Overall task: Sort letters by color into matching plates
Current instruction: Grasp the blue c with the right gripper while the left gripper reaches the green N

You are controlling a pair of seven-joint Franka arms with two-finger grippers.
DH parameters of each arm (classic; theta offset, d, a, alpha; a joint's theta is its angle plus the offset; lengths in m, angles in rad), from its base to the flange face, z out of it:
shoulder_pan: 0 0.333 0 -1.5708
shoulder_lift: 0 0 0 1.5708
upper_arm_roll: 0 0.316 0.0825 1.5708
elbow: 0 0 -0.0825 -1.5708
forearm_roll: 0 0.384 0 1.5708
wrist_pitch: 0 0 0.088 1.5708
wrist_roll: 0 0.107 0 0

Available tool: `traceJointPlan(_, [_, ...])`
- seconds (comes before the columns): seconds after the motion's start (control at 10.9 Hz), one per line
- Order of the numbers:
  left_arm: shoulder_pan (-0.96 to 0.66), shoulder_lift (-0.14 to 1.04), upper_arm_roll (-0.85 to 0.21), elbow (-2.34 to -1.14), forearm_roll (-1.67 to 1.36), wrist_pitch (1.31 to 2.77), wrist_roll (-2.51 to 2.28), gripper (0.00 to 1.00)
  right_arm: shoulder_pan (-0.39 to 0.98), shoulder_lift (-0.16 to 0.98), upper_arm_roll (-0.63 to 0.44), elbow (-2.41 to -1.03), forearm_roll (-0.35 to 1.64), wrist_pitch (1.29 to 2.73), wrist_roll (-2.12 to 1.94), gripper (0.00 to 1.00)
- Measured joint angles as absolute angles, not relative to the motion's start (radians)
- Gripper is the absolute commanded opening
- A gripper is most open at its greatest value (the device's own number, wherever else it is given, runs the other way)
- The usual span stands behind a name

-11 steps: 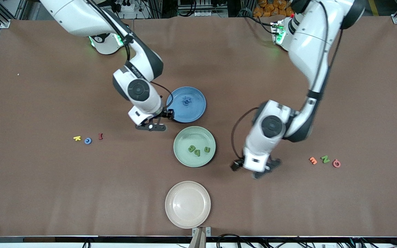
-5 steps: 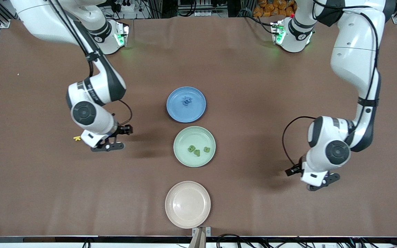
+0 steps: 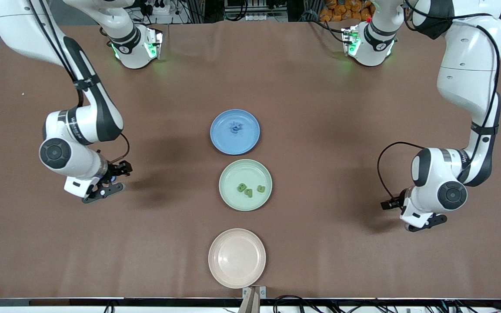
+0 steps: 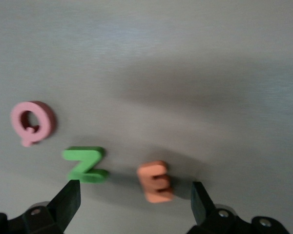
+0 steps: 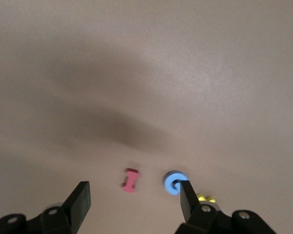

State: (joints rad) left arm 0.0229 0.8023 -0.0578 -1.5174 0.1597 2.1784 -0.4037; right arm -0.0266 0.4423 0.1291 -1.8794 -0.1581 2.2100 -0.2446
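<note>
With both pincers held wide and empty, the left pincer (image 4: 132,204) over the orange letter and the right pincer (image 5: 134,202) over the blue letter (image 5: 174,182), a neighbouring piece could be pinched by mistake.

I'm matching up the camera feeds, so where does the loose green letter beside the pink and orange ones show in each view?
Front view: not visible; the left gripper hangs over that spot.
Left wrist view: green letter between the pink letter and the orange letter.
Right wrist view: not in it.
Shared landmark: the open left gripper, in the front and left wrist views.
</note>
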Motion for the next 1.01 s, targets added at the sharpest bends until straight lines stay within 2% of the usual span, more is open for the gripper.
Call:
traceJointPlan(0.46, [0.139, 0.757, -0.06, -1.552, 0.171, 2.178, -0.257, 1.0, -0.08, 0.482, 0.1, -1.938, -0.158, 2.312, -0.56, 0.75])
traceJointPlan(1.01, [0.141, 0.767, -0.071, -1.589, 0.175, 2.215, -0.252, 1.0, -0.094, 0.484, 0.074, -2.039, -0.158, 2.466, -0.73, 0.73])
